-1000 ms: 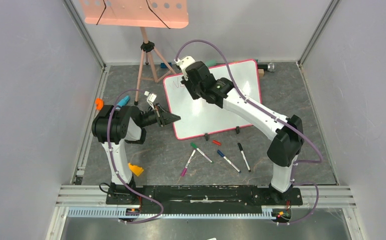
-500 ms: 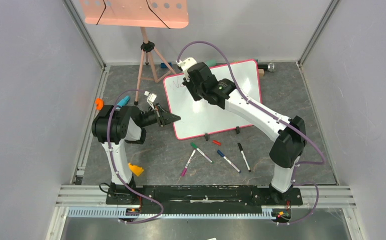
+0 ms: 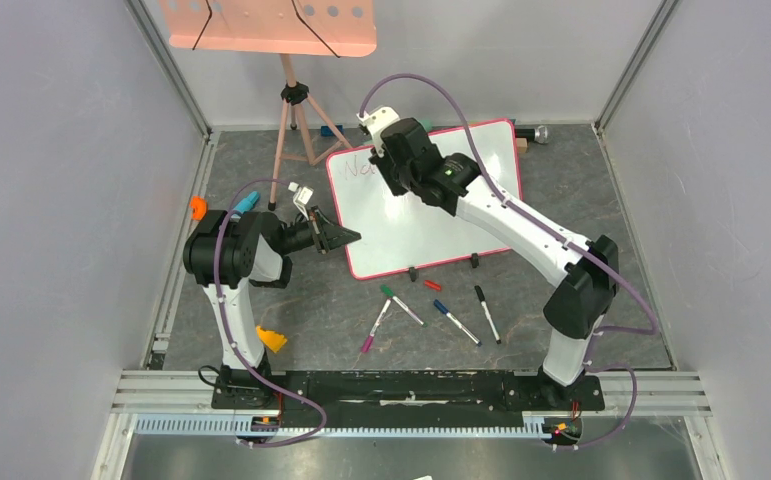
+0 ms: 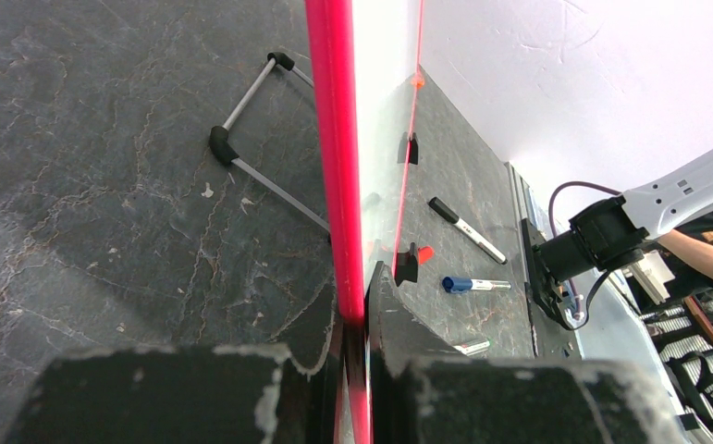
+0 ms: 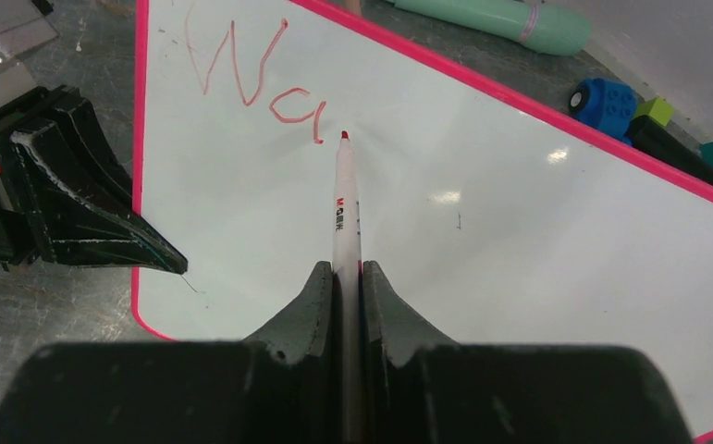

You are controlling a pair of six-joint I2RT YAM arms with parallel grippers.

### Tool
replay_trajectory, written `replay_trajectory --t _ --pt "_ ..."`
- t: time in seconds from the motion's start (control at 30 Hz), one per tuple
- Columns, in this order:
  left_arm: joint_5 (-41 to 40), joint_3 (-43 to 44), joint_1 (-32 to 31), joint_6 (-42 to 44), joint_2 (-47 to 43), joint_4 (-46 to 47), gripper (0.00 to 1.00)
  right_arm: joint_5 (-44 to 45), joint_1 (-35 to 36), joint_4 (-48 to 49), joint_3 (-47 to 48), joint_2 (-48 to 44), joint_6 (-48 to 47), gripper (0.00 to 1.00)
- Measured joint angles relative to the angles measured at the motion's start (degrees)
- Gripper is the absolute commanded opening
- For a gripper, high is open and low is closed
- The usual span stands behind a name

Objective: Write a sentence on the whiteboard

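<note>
The whiteboard, white with a pink-red rim, stands tilted on two black clip feet at mid table. My left gripper is shut on its left rim, seen edge-on in the left wrist view. My right gripper is shut on a white red-tipped marker. The marker tip sits at the board face, just right of the red letters "Wa" near the board's top left corner. The same letters show faintly in the top view.
Several loose markers lie on the dark floor in front of the board, with a red cap. A salmon-pink perforated tray on a tripod stands at the back left. Small blocks and a mint tube lie behind the board.
My right gripper has moved rightward along the board's top left area and more red writing shows. The left gripper and the board have stayed put.
</note>
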Motion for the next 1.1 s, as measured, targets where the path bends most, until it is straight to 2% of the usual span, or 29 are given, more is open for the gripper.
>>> replay_trajectory --t 0.2,0.7,1.1 --pt "0.0 0.0 0.0 0.1 0.0 0.0 0.1 1.3 0.0 -2.8 4.9 0.4 0.4 0.0" --pt "0.0 -0.4 0.0 0.6 -0.3 0.0 0.1 2.9 -0.3 -4.1 5.0 0.6 1.2 0.0" --pt "1.0 0.6 -0.2 1.2 -0.2 0.0 0.1 0.3 -1.7 -6.2 5.9 1.2 3.5 0.0"
